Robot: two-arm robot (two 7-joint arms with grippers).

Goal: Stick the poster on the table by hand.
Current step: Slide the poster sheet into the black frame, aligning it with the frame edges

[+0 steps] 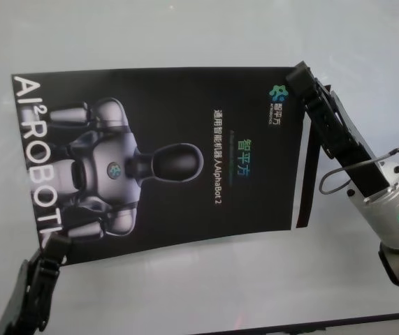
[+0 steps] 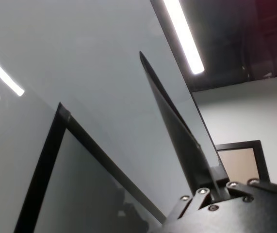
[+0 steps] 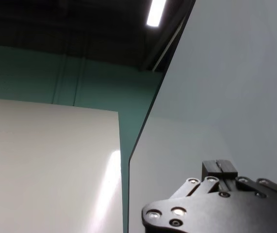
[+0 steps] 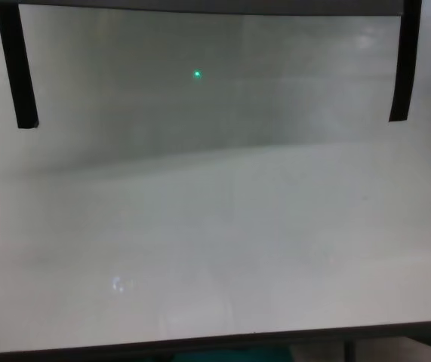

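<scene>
The poster (image 1: 185,160), a black sheet with a silvery robot figure and pale lettering, hangs slightly bowed over the pale table (image 1: 220,300). My left gripper (image 1: 54,246) is shut on its near left corner. In the left wrist view the poster (image 2: 177,131) rises edge-on from between the fingers of that gripper (image 2: 211,193). My right gripper (image 1: 298,74) is shut on the poster's far right corner. In the right wrist view its pads (image 3: 219,168) are pressed together. In the chest view the table (image 4: 215,226) can be made out.
A narrow black tape strip (image 1: 304,174) runs along the poster's right edge. In the chest view two black tape strips (image 4: 16,68) (image 4: 401,68) hang down at the top left and top right. The table's dark front edge (image 4: 200,345) is close below.
</scene>
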